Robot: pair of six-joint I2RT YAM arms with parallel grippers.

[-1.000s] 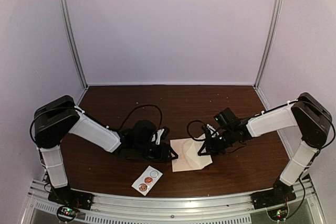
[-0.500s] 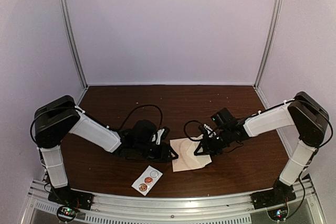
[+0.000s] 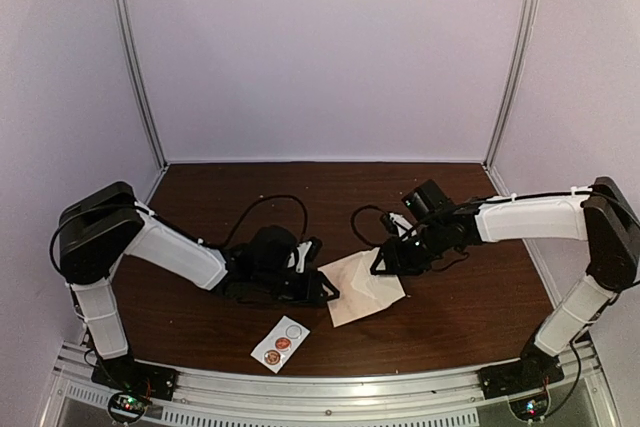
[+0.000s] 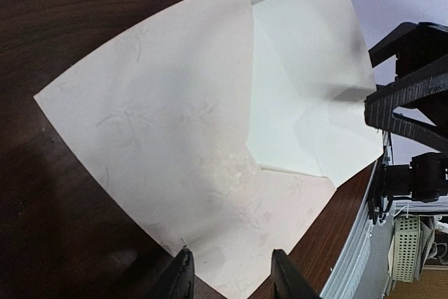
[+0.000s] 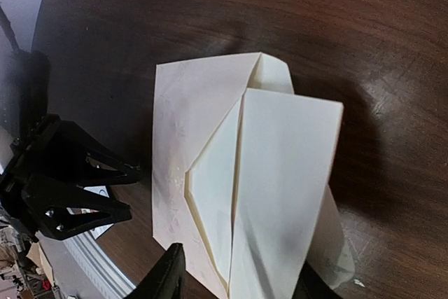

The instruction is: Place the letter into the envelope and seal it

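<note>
Envelope (image 3: 362,285) in the middle of the bench (image 3: 330,187)
Your left end effector (image 3: 325,294) sits partly open astride its left edge. Your right end effector (image 3: 380,265), partly open too, straddles the lifted fold on the other side.

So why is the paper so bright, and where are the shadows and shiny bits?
In the left wrist view the envelope glows nearly white, with a soft grey shadow on its flap; in the right wrist view it throws a dark shadow on the table, which shows a pale shiny patch; the top external view is dim and a little fuzzy.
</note>
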